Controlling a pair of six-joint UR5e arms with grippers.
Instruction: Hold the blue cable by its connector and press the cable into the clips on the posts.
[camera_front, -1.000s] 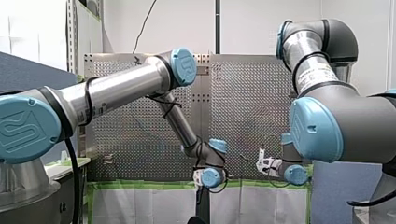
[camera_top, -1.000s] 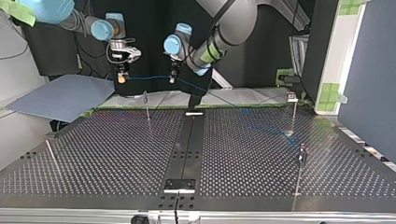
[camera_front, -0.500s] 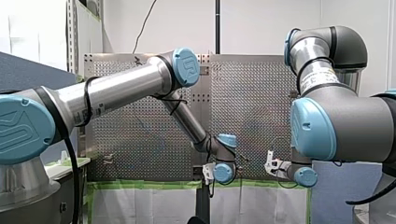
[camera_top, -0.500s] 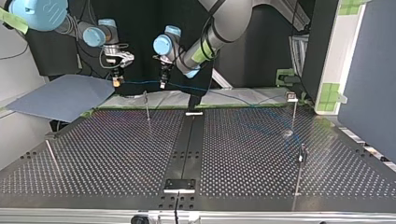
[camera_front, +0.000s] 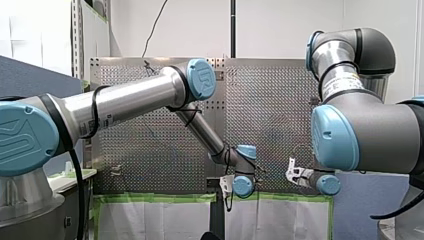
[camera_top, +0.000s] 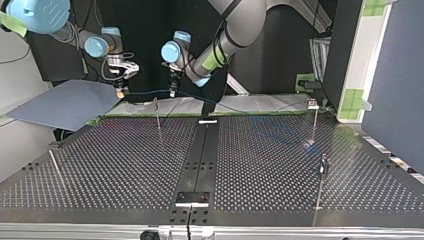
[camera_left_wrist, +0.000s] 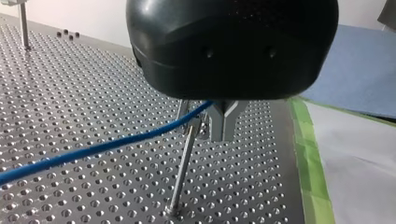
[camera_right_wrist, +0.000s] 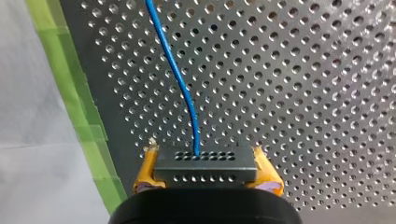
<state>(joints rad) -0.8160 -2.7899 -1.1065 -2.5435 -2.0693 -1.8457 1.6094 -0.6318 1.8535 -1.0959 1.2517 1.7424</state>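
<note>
Top view, left to right. A thin bare post (camera_top: 55, 169) stands near the left edge of the perforated table (camera_top: 125, 165). Behind it a blue sheet (camera_top: 65, 102) lies off the table's far left corner.

The robot's right gripper (camera_top: 120, 93) hangs above the far edge, by the sheet's corner. Seen from its wrist, its yellow pads (camera_right_wrist: 147, 171) are clamped on the black connector (camera_right_wrist: 205, 167), which fills the gap between them. Green tape (camera_right_wrist: 70, 93) edges the table below.

The blue cable (camera_top: 147, 91) leaves the connector and runs about level, in the air, to the robot's left gripper (camera_top: 172, 92), near on the right. A second post (camera_top: 157, 116) stands under that span, between the two grippers, its top just below the cable.

In the left wrist view, the metal fingers (camera_left_wrist: 224, 122) are set narrow. The cable passes between them, up near their roots. The clip (camera_left_wrist: 193, 123) on that post sits right under the cable, beside the fingers. Cannot tell whether the cable is seated in it or only touching.

Past the left gripper the cable slopes down to the right along the table's far edge, toward a third post (camera_top: 314, 122) with a pale clip (camera_top: 312, 104) on top. It seems to reach that clip, but the detail is too small to be sure.

A fourth post (camera_top: 321, 175) stands nearer the camera at the right, close to the cable.
</note>
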